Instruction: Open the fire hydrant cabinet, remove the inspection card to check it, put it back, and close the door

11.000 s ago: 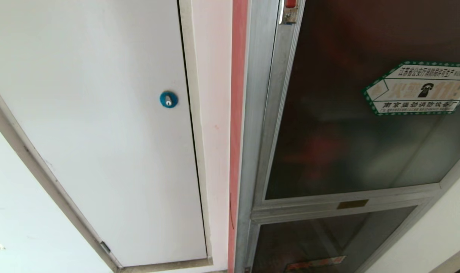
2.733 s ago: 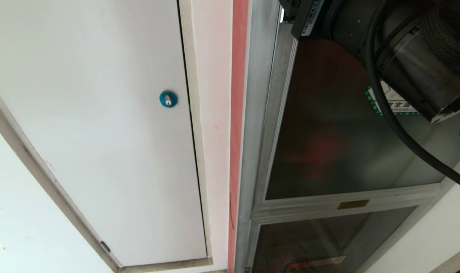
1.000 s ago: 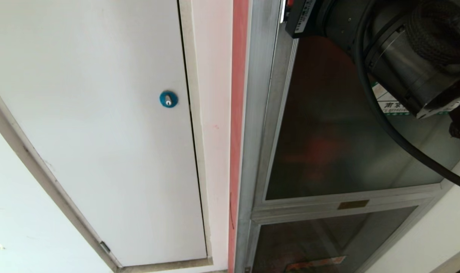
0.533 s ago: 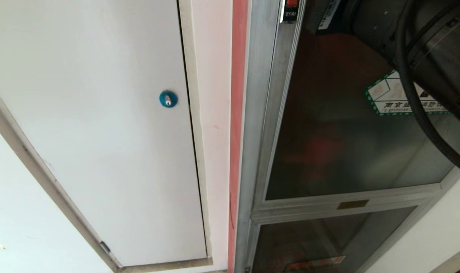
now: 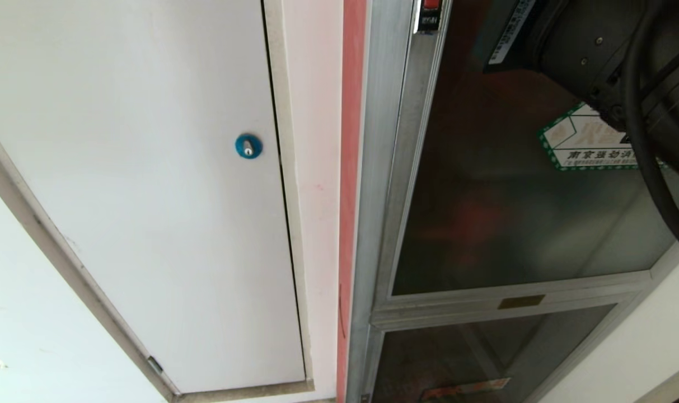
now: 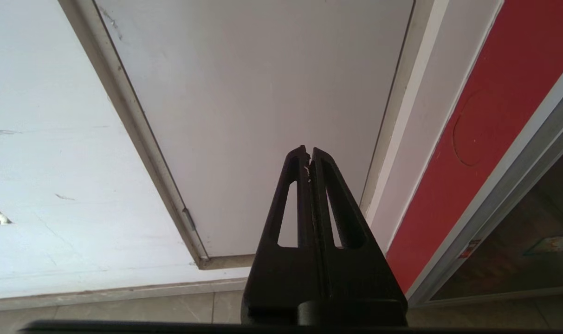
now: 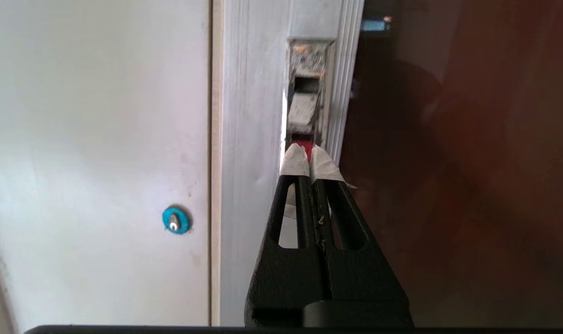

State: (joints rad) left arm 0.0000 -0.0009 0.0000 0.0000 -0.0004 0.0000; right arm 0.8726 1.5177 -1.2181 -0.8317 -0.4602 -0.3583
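The fire hydrant cabinet (image 5: 379,168) has an aluminium frame, and the door (image 5: 485,212) of dark smoky glass lies shut in it. A green-bordered sticker (image 5: 585,145) is on the glass, and only a dim red shows behind it. The inspection card is hidden. My right arm (image 5: 585,50) hangs across the door's upper part. In the right wrist view my right gripper (image 7: 308,155) is shut with nothing in it. Its taped tips sit right at the red piece (image 7: 303,139) of the latch recess (image 7: 305,93) in the door's edge. My left gripper (image 6: 309,152) is shut, parked low.
A plain white panel door (image 5: 149,168) with a blue round lock (image 5: 248,146) stands left of the cabinet, with a red strip (image 5: 353,140) between them. Below the door is a smaller dark glass panel (image 5: 485,358) bearing a red label (image 5: 465,387).
My right arm has shifted right and slightly down in the head view. More of the sticker's middle now shows. The door has not moved.
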